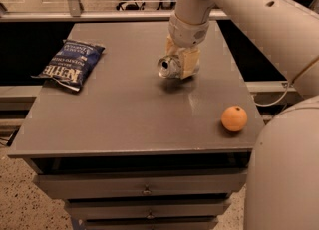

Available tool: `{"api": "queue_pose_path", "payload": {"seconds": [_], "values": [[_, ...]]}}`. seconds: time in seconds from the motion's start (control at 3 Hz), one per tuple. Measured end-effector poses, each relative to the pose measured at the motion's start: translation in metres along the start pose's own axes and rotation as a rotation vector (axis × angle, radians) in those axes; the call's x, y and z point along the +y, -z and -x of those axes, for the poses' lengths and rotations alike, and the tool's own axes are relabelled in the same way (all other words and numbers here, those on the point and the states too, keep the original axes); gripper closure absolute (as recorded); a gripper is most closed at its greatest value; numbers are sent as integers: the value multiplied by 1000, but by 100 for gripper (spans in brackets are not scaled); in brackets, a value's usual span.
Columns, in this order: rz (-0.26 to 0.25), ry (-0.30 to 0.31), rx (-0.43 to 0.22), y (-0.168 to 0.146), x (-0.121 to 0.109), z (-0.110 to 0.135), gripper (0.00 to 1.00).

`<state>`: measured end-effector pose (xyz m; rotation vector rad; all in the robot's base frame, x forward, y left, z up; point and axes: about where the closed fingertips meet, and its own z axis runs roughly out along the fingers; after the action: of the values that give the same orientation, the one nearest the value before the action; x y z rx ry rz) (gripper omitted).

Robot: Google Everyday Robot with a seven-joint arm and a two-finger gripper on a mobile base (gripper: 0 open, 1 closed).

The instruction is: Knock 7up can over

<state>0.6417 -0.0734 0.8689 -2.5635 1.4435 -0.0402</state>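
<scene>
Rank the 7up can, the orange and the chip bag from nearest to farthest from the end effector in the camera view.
1. 7up can, being released by the end effector, mid-table.
2. Orange, front right.
3. Chip bag, far left.

Light: dim and warm from above, I'd say.
Shadow: soft patch on the table [124,119] under the gripper [180,66], mid-table, letting go of the 7up can [167,67].
Glare: can top glints; tabletop sheen nearby.
</scene>
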Motion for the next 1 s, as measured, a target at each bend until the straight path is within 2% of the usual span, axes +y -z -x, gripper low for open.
{"api": "queue_pose_path", "payload": {"seconds": [0.33,1.0], "values": [[40,62,19,-8,6,8,43],[76,127,21,-16,10,15,1]]}}
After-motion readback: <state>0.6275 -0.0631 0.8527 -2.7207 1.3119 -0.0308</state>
